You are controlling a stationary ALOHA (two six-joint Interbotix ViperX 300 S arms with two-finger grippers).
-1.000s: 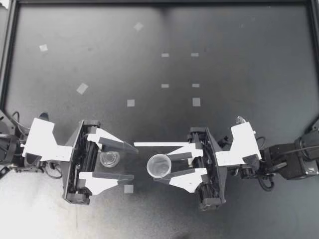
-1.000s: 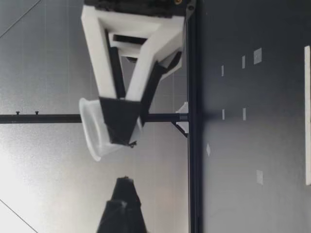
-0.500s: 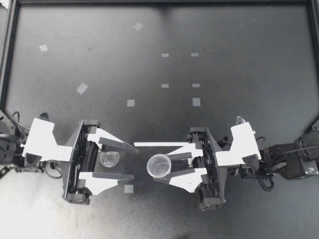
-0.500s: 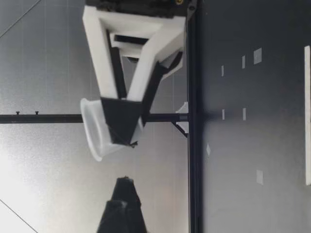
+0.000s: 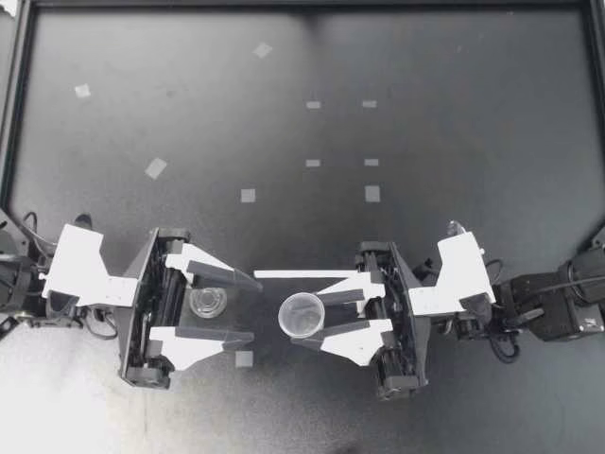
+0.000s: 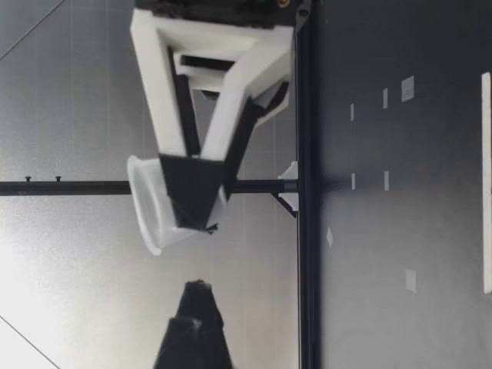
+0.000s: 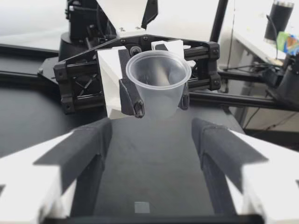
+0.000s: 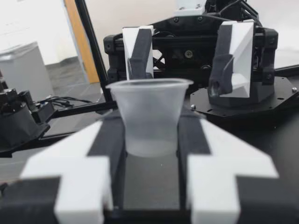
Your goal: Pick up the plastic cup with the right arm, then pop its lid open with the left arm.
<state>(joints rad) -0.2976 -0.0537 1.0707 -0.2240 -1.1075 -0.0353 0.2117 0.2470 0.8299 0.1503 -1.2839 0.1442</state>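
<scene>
My right gripper (image 5: 310,319) is shut on a clear plastic cup (image 5: 302,315), held upright well above the table. In the low view the cup (image 6: 150,204) sits between the right gripper's (image 6: 196,219) dark fingertips, rim up. My left gripper (image 5: 253,309) faces it, open, its tips a short gap from the cup. From the left wrist the cup (image 7: 158,84) hangs ahead of the open left gripper (image 7: 152,128), nothing between its fingers. From the right wrist the cup (image 8: 149,116) fills the jaws. A small round clear thing (image 5: 207,303) shows between the left fingers' bases; I cannot tell what it is.
A thin white strip (image 5: 293,274) lies on the black table (image 5: 425,113) between the arms. Several small grey tape squares (image 5: 248,196) dot the surface. A black frame rail (image 5: 302,4) borders the far edge.
</scene>
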